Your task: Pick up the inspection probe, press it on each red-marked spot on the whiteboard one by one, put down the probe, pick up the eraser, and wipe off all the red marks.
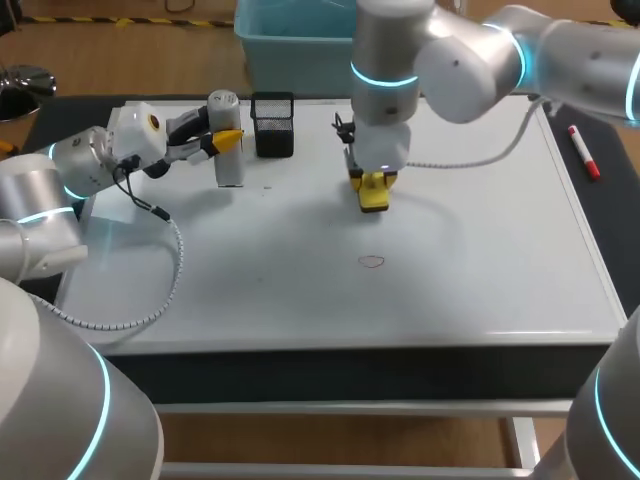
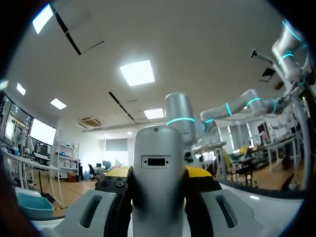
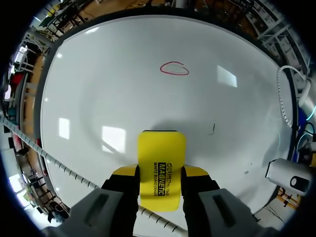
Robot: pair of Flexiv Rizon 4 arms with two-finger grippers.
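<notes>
The eraser [image 3: 162, 163], a yellow block, is clamped by its two long sides in the right gripper [image 3: 160, 173], one yellow-tipped finger against each side. It sits around the middle of the whiteboard [image 1: 480, 260], toward the far edge. Whether its underside is already down on the surface I cannot tell. I judge it light, with a stiff smooth shell that could slip under a loose pinch and probably a soft wiping face below. The long sides are the right place to hold it, low enough to press it flat. Black print runs across its top in the right wrist view; I leave it unread.

One red mark [image 3: 174, 68], a small open loop, lies ahead of the eraser, nearer the board's near edge and well apart from it. I see no other red marks.

The probe [image 2: 156, 168] has not been put down. This upright silver cylinder is held in the air near the board's far left corner, and the left gripper [image 2: 158, 173] has both fingers closed on its sides. It looks rigid, smooth metal, heavier than the eraser and liable to slide. Its casing has a small dark window with nothing legible in it.

Just beside the probe is a black mesh pen holder [image 1: 273, 125], and a red marker [image 1: 583, 152] lies along the right edge
</notes>
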